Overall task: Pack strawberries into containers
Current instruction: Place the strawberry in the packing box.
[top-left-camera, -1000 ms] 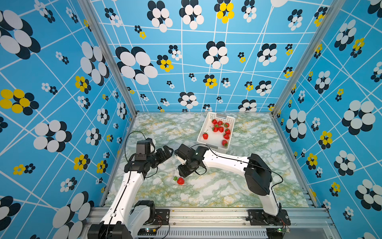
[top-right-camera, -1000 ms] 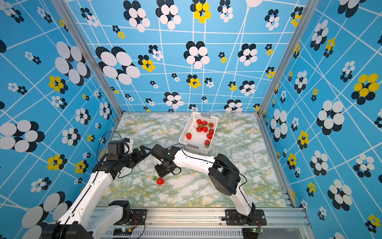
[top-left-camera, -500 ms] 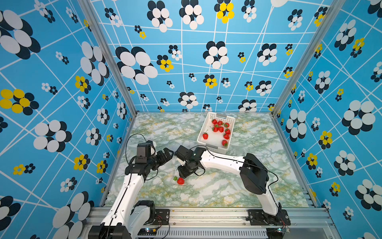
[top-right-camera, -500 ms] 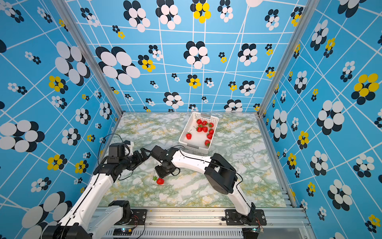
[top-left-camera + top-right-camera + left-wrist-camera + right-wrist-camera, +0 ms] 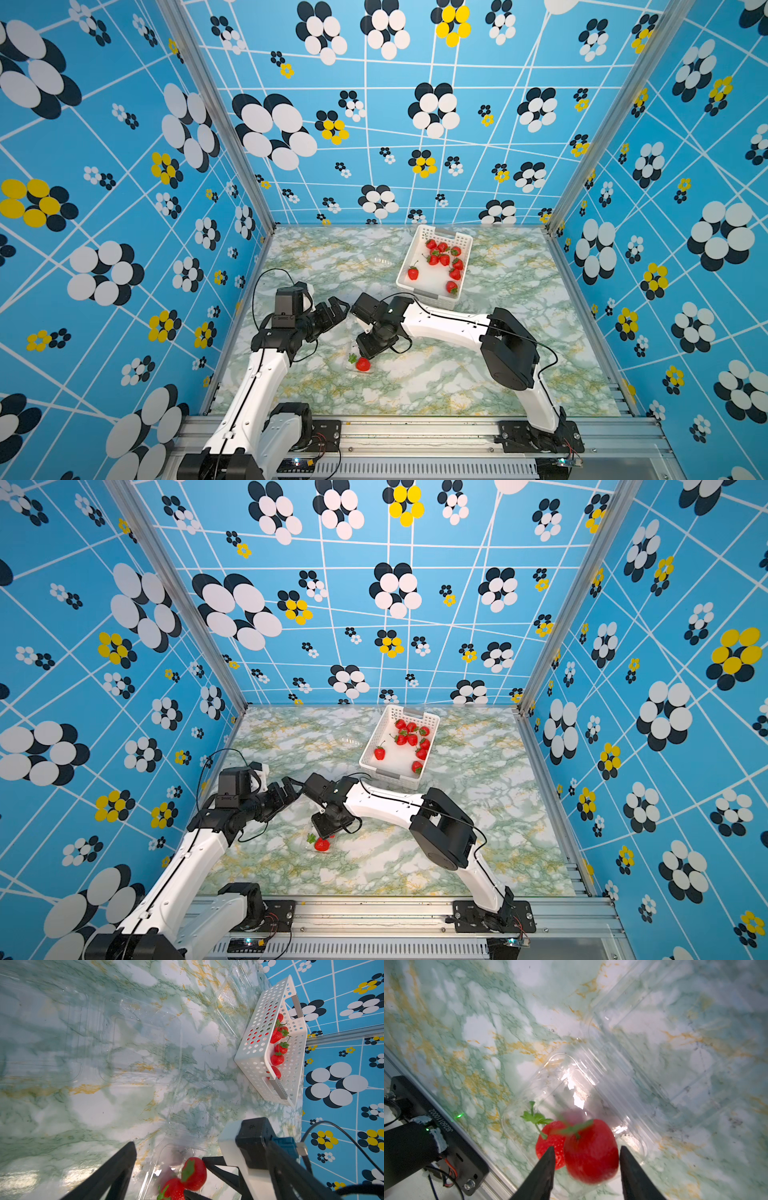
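Right gripper [image 5: 585,1148]: points down at the table, its black fingers [image 5: 544,1172] partly spread.
Between the tips: a blurred strawberry [image 5: 591,1151], leafy cap up. There is a thin gap on each side, and no pinch shows.
Blurred strawberry's place: over the open top of a clear punnet [image 5: 571,1076]. Whether it touches the base cannot be told.
Second strawberry [image 5: 550,1147]: lies in the same punnet, just beside the blurred one, with its stem and leaves [image 5: 536,1118] pointing away from the gripper. It also shows in both top views [image 5: 363,364] [image 5: 322,845], just in front of the gripper body.
Clear punnet's place: on the marbled table [image 5: 457,374], towards the front and left of centre.
Left gripper [image 5: 338,306]: raised, fingers spread wide with nothing between them. It sits just beside the right arm's wrist and aims towards it.
Other clear punnets [image 5: 141,1043]: several lie with nothing in them on the table between the arms and the basket. They are hard to make out against the marbling.
White perforated basket [image 5: 406,259]: at the back, right of centre, well apart from both grippers.
Basket strawberries [image 5: 444,260]: about nine. Most are clustered towards the far end, and one [image 5: 412,273] sits alone by the left wall.
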Tool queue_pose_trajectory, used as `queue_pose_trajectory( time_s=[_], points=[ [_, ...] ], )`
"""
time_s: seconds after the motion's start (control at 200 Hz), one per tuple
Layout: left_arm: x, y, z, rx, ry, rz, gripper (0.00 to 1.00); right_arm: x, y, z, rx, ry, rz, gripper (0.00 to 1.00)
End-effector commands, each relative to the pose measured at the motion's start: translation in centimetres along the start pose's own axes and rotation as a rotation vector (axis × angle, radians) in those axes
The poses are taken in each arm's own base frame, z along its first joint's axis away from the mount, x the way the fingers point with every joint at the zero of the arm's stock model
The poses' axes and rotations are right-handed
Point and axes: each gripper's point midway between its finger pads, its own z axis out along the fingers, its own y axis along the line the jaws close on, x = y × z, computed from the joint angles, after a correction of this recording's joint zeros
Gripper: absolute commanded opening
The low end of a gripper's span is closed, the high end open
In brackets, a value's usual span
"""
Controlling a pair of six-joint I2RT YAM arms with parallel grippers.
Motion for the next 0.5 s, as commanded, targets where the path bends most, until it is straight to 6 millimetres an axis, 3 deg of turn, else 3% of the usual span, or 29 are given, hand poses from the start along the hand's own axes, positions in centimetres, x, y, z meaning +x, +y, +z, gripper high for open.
queue_pose_trajectory(
  time_s=[0.0, 0.235, 0.355, 0.495],
  points=[
    [0.0, 0.1, -0.1, 0.010, -0.005, 0.009, 0.99, 0.3, 0.3, 0.5, -0.007, 0.028, 0.006, 0.54],
    [0.0, 0.1, -0.2, 0.010, -0.007, 0.013, 0.98, -0.1, 0.3, -0.6, 0.003, -0.002, -0.005, 0.56],
    [0.0, 0.1, -0.1, 0.008, -0.004, 0.016, 0.98, -0.9, 0.1, -2.9, 0.034, -0.049, -0.023, 0.57],
    [-0.7, -0.9, -0.2, 0.035, -0.013, 0.025, 0.98, -2.3, -1.6, -7.3, 0.091, -0.137, -0.025, 0.57]
  ],
)
